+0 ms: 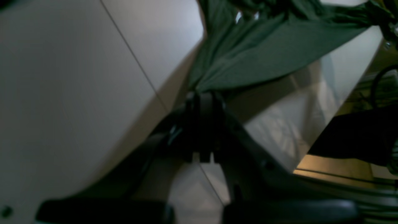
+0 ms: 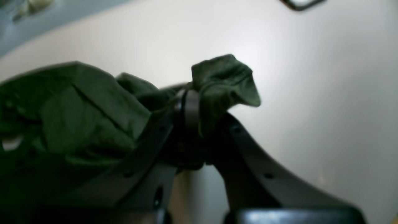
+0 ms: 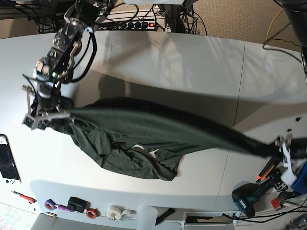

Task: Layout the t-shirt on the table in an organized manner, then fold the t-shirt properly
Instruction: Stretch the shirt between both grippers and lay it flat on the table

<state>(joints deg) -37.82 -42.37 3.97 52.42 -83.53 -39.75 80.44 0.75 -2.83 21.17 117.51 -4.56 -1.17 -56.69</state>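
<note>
t-shirt [image 3: 144, 132] strung taut over the table [image 3: 192, 62] | left pincer [image 1: 201, 93] and right pincer [image 2: 189, 102] both clamped on bunched cloth | risk imo: thin pinch slips, or shirt lands twisted

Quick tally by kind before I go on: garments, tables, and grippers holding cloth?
Garments: 1, the t-shirt, stretched between both arms
Tables: 1, the table
Grippers shut on the cloth: 2, the left gripper and the right gripper
Total: 4
</note>
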